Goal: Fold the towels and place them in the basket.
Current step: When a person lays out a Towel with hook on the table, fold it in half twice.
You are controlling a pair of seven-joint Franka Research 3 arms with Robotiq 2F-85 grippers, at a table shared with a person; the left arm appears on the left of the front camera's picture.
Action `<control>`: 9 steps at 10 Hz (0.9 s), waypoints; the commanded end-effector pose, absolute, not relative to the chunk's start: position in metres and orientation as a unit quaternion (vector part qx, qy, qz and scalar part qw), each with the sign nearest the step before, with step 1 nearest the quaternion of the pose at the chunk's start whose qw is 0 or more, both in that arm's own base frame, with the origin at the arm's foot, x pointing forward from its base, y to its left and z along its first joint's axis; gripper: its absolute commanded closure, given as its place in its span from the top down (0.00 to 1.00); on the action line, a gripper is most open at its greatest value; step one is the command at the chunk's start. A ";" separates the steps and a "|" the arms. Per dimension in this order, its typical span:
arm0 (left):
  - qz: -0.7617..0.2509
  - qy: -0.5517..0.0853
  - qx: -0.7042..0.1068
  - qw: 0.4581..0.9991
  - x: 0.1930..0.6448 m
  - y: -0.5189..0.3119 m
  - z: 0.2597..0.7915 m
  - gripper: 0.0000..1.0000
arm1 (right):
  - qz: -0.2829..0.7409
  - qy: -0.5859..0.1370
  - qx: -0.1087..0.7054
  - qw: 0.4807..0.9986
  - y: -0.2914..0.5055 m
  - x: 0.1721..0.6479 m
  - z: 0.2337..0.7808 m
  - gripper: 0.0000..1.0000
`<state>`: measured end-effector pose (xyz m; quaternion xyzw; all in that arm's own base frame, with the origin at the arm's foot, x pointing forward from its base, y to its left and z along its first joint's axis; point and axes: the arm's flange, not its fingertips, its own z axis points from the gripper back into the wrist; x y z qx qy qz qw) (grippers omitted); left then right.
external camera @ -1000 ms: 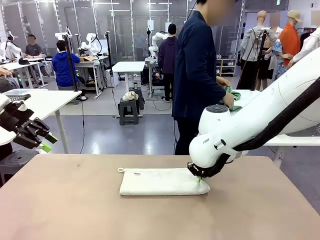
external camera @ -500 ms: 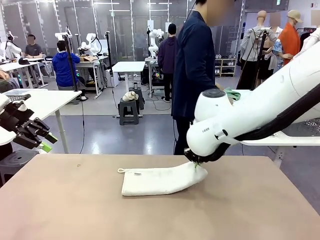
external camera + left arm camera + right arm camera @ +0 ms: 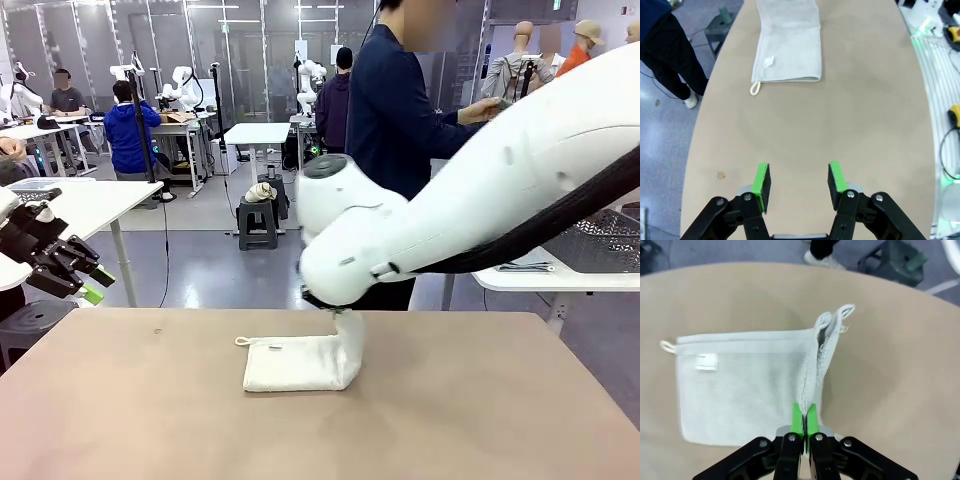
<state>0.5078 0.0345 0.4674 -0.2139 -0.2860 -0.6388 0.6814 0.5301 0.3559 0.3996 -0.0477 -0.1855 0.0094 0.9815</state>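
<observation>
Since a second ago the right arm (image 3: 480, 190) has swung from the table's right side across to the middle. The person (image 3: 400, 120) behind it has turned and reaches toward the picture's right. The cream-white towel (image 3: 295, 363), which lay long and flat then, now has a shorter footprint: its right end has been lifted and carried back over the rest, and stands upright under the arm's wrist.

The table (image 3: 150, 420) is bare around the towel. In the front view the arm's bulk covers the right gripper and the person's lower body.

The right gripper (image 3: 804, 422) points down at the table, its green pads pinched tight on the raised edge of the towel. The flat part lies ahead of its fingers and off to their left in the wrist view. The loop (image 3: 666, 346) and the label (image 3: 706, 361) are at the far corner from the pads.

The left gripper (image 3: 798, 172) hangs at the table's left edge, angled down, its jaws partly apart with nothing between them. The towel is well ahead of its fingertips.
</observation>
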 end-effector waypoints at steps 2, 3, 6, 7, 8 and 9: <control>-0.639 -0.288 -0.211 0.681 0.506 0.035 0.469 0.60 | -0.017 -0.204 -0.083 0.975 0.426 0.539 0.377 0.00; -0.639 -0.288 -0.211 0.681 0.506 0.035 0.469 0.60 | -0.022 -0.205 -0.078 0.975 0.444 0.537 0.368 0.00; -0.639 -0.288 -0.211 0.681 0.506 0.035 0.469 0.60 | -0.019 -0.194 -0.038 0.980 0.479 0.526 0.348 0.00; -0.639 -0.288 -0.211 0.681 0.506 0.035 0.469 0.60 | -0.017 -0.192 -0.030 0.981 0.488 0.523 0.342 0.00; -0.639 -0.288 -0.211 0.681 0.506 0.035 0.469 0.60 | -0.017 -0.185 -0.023 0.982 0.493 0.522 0.339 0.00; -0.639 -0.288 -0.211 0.681 0.506 0.035 0.469 0.60 | -0.015 -0.175 -0.017 0.984 0.496 0.520 0.336 0.00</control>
